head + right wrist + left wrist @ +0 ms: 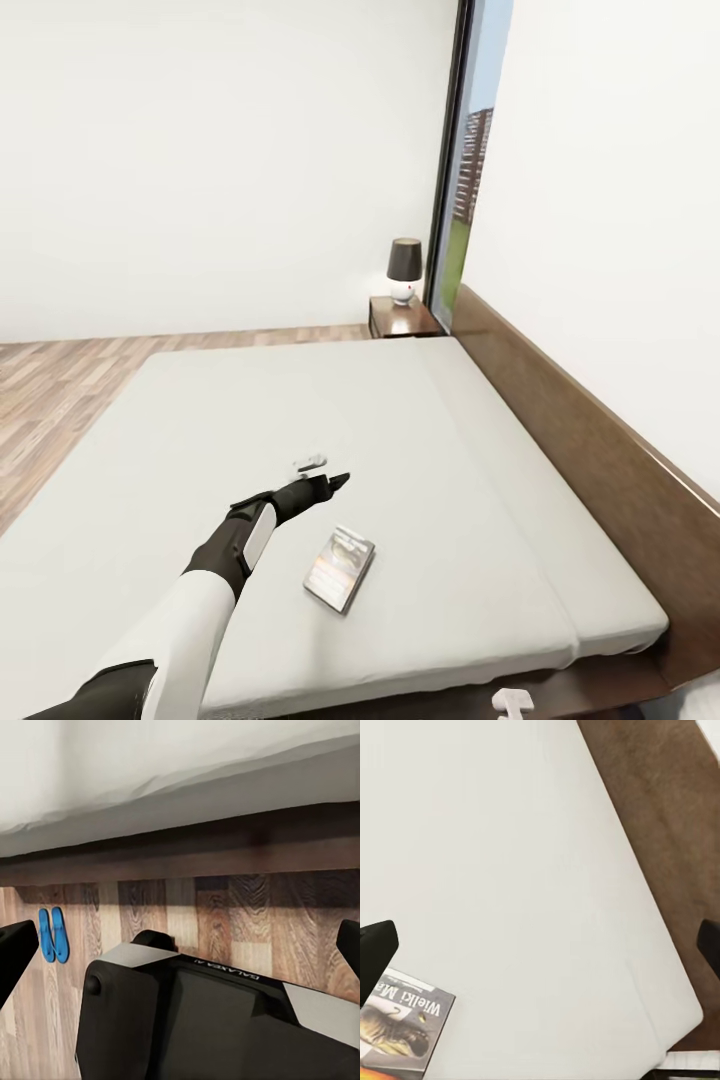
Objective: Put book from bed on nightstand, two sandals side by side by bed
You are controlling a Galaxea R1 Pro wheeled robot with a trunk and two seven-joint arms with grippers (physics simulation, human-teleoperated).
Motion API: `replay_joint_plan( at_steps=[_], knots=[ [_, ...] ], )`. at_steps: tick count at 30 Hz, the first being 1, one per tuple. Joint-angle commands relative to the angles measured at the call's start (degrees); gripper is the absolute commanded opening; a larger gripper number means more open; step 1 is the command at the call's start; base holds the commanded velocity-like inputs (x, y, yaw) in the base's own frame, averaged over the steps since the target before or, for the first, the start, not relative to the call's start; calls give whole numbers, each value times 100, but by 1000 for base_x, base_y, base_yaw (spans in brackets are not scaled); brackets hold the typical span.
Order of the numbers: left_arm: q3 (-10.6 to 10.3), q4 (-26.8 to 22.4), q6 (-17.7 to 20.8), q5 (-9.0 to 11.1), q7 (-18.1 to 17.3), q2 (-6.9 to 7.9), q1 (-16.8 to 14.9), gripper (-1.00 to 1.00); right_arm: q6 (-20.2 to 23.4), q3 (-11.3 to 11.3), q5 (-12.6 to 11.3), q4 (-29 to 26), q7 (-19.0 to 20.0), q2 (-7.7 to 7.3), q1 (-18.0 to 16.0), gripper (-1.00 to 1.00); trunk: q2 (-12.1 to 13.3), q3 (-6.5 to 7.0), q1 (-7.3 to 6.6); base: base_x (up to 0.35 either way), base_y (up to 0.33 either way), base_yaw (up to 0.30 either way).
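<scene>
white walls (200, 150) close the bedroom, and a tall black-framed window (470, 160) stands in the far corner, with buildings and grass outside. brown-grey wood planks make the floor (60, 400) at the left side of the bed. the bed (420, 440) is large and low, with a flat light-grey mattress and a dark brown wooden headboard (580, 440) along its right side in the head view. beyond the far end of the bed, just beside the window, stands the nightstand (400, 318), dark reddish-brown, with a small lamp (404, 268) on top that has a dark shade and a white base.

the left arm (200, 600) reaches over the mattress. the left gripper (325, 478) hangs above the bare mattress, near the book but not touching it; in the left wrist view its two dark fingertips (375, 952) stand far apart at the edges of the picture, so it is spread wide and holds nothing. the book (340, 568) lies flat on the mattress, near the close edge of the bed, just beside the left wrist.

in the right wrist view the right gripper (180, 945) is also spread wide and empty, above the floor and the robot's dark base (195, 1020). the two sandals (54, 934), bright blue, lie side by side on the planks, close to the wooden bed frame (180, 851).
</scene>
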Motion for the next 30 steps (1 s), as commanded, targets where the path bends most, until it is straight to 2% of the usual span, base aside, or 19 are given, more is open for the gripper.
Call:
replay_joint_plan(
  at_steps=[1,4,7,14,16,23,30],
  knots=[
    [38,-3,57,41,-24,-7,-5,100,16,-34,10,0,25,-1,-3,100,-6,-17,1,0,0,72],
    [38,-3,57,41,44,-7,-6,100,15,-34,10,0,22,-1,-3,100,-6,-44,1,0,0,72],
    [32,-3,57,41,276,-7,-5,100,17,-34,10,0,25,-1,-3,100,-6,-71,1,0,0,72],
    [2,-3,51,51,1229,-7,-5,100,16,-34,10,-1,20,-1,-3,100,-6,-134,1,0,0,72],
    [-4,-3,50,54,1380,-7,-5,100,16,-34,10,-2,19,-1,-3,100,-6,-152,1,0,0,72],
    [-13,-3,48,58,1528,-7,-6,100,18,-34,10,0,25,-1,-3,100,-6,-213,1,0,0,26],
    [-15,-3,48,58,1542,-7,-5,100,19,-34,10,-2,35,-1,-3,100,-6,-260,1,0,0,-182]
  ],
)
